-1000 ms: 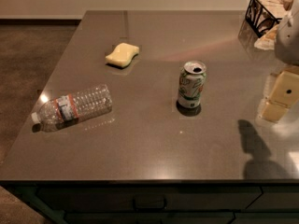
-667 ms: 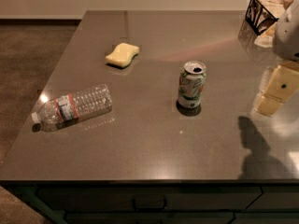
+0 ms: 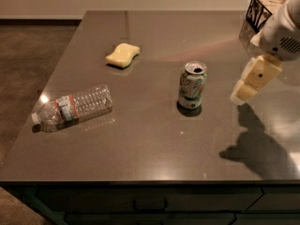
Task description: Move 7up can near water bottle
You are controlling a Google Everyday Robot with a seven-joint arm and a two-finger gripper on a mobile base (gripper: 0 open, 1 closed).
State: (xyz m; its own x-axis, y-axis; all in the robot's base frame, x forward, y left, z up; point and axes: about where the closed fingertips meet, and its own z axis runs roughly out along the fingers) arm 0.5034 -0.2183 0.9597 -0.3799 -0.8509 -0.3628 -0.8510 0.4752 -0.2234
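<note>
Kitchen: counter (image 3: 154, 139) over drawers (image 3: 150, 203), sponge (image 3: 123, 55); gripper (image 3: 243, 92) at right.

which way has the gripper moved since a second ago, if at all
Yes: the gripper, hanging right of the can, has shifted left toward it, while the can stands where it was.

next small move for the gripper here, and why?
Probably shift the gripper leftward in the view toward the 7up can, lowering to its side. The gripper hangs right of the can, apart from it and holding nothing. The can stands upright, while the water bottle lies on its side far to the left, so a grasp has to come first.
</note>
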